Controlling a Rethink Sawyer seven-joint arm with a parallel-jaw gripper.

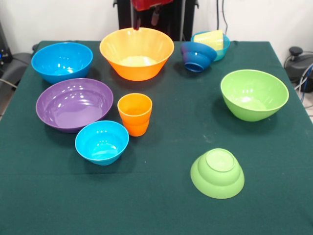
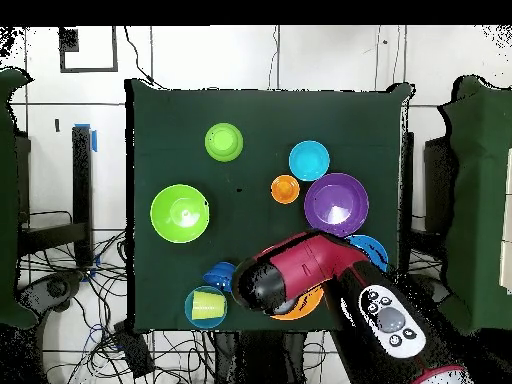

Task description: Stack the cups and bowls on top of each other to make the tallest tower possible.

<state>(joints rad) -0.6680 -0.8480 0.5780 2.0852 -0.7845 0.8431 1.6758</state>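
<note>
Green cloth covers the table (image 1: 161,205), where the gripper (image 1: 145,18), its jaws open, hangs above the large orange bowl (image 1: 137,53), but it should move off to the right, away from that bowl.

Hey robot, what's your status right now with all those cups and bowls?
Gripper above large orange bowl, holding nothing seen. No tower yet; orange cup stands alone, yellow cup lies in a light blue bowl. Nothing in the way.

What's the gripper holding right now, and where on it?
Nothing visibly. Only the gripper's tips show, above the orange bowl; they're open.
</note>
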